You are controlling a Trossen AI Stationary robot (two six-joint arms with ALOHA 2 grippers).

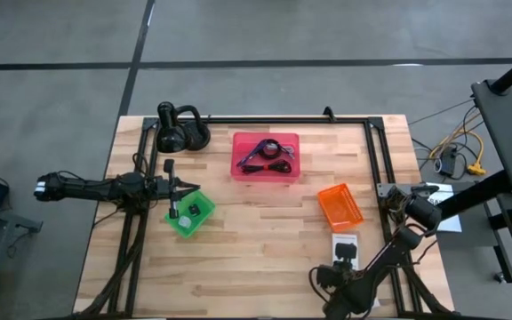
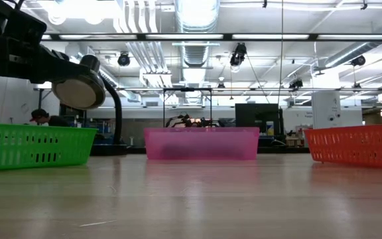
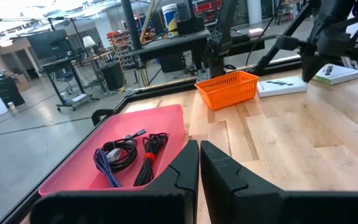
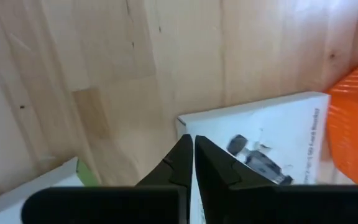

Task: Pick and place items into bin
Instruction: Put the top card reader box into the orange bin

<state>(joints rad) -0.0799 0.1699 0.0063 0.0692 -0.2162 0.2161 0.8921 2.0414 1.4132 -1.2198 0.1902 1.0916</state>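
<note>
Looking down on your pale wooden-plank table, you see two small plastic mesh baskets and a solid-walled pink bin. The pink rectangular bin sits at the far middle and holds a black coiled cable and a purple cable lying together; a red tie shows on one bundle. The green basket sits at the left, with a small dark thing and a whitish thing inside that are too tiny to name. The orange basket sits at the right.

No writing can be read. The flat white packet near the orange basket carries a printed picture of a dark device and a line of text along one edge, but the letters are too blurred to make out. A second white packet's corner is cut off at the frame edge.

Your left gripper hangs over the green basket's left edge, fingers pressed together and empty, pointing toward the pink bin. Your right gripper is at the near right, just above the white packet's edge, fingers clenched together with nothing between them; whether the tips touch the packet is unclear.

From table height, a dark lamp head blocks part of the left side.
</note>
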